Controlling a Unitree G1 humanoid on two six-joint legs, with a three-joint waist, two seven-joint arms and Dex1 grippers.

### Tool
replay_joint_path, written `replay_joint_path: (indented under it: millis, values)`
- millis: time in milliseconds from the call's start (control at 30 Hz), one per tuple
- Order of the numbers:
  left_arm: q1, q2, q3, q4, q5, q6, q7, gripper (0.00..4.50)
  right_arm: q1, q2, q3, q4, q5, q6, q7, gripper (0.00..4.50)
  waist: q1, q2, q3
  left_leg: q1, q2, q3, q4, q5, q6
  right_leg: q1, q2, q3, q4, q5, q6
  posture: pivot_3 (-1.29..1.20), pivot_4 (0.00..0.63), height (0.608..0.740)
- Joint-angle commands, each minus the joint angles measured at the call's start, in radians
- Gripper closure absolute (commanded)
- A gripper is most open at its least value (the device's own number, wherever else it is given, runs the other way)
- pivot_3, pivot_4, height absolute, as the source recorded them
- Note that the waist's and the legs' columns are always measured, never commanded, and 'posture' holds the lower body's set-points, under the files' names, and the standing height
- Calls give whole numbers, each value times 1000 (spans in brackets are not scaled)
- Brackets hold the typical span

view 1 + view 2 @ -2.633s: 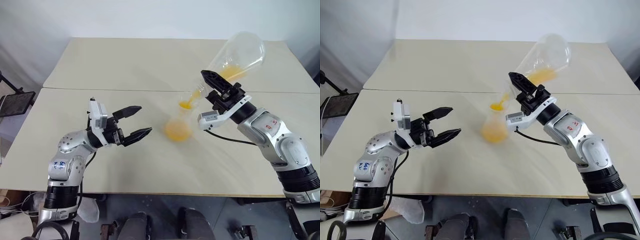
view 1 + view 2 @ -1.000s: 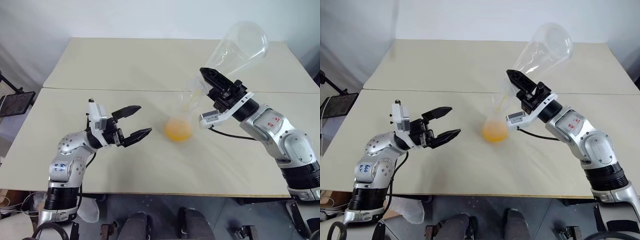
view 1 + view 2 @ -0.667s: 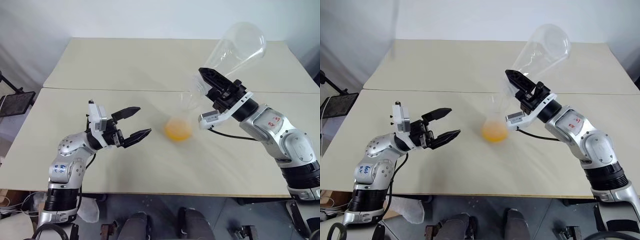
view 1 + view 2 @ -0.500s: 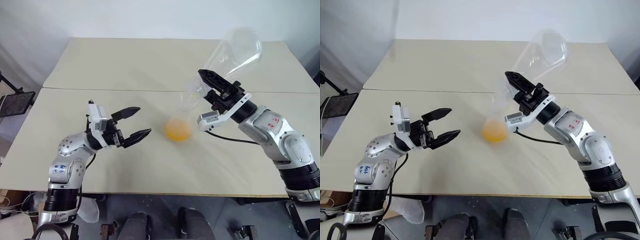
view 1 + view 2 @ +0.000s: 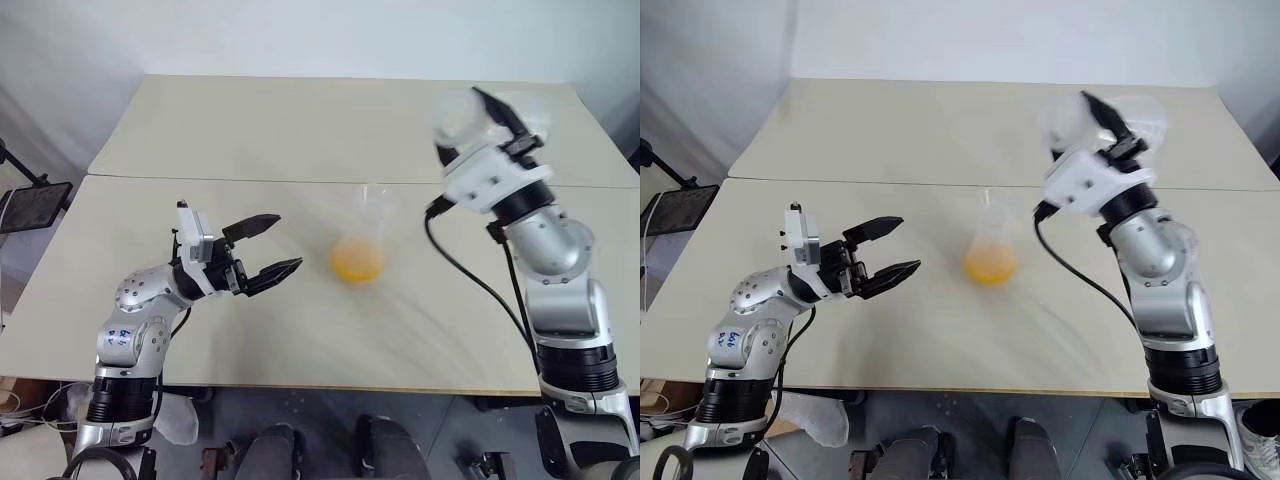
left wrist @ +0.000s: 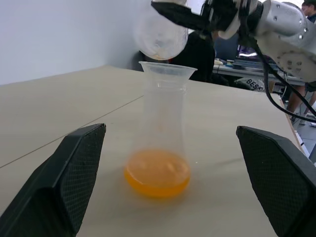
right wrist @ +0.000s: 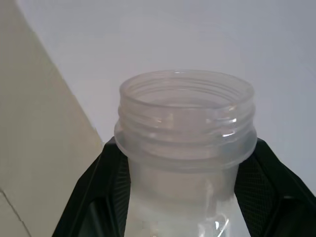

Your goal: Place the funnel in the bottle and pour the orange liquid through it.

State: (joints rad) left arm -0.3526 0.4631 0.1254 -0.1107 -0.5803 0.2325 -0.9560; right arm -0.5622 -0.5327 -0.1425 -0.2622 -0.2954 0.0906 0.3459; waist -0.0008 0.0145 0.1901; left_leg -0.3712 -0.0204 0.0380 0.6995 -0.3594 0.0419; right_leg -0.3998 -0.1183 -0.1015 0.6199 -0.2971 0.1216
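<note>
The bottle (image 5: 366,232), a small translucent flask, stands mid-table with the orange liquid (image 5: 357,262) pooled in its base. The clear funnel (image 6: 167,71) sits in its mouth. My left gripper (image 5: 275,243) hovers open to the bottle's left, fingers pointing at it and apart from it; the left wrist view shows the bottle between its fingers (image 6: 74,173). My right gripper (image 5: 1102,112) is raised at the back right, shut on the neck of a large clear flask (image 7: 187,118). That flask (image 5: 462,112) looks drained and is held well clear of the bottle.
Two beige tables meet along a seam (image 5: 250,180) behind the bottle. A dark tablet on a stand (image 5: 30,205) sits off the table's left edge. A black cable (image 5: 470,275) hangs from my right wrist above the table.
My right gripper has swung the large flask up and to the right, away from the funnel, rolling it from its tipped pouring pose. The left gripper and the bottle have stayed put.
</note>
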Motion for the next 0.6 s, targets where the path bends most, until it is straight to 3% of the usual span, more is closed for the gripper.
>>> replay_joint_path:
  millis: [33, 200, 600]
  values:
    - [-1, 8, 6, -37, -5, -8, 1, 0, -7, 25, -210, 25, 205, 180, -9, 2084, 1, 0, 0, 0, 0, 0, 0, 0, 0, 0, 0, 0, 0, 0, 0, 0, 150, 740]
    - [-14, 0, -5, -24, -2, -13, -2, 0, -75, 73, -447, 239, 492, 301, -43, 2084, -2, 0, 0, 2, 0, 0, 0, 0, 0, 2, 0, 0, 0, 0, 0, 0, 150, 740]
    - [-35, -6, -15, -15, -3, -12, -3, 0, -59, 3, -398, 545, 531, 112, -2, 2084, -4, 1, 0, 2, 0, 1, -1, 0, 0, 1, 0, 0, 0, 0, 0, 0, 150, 740]
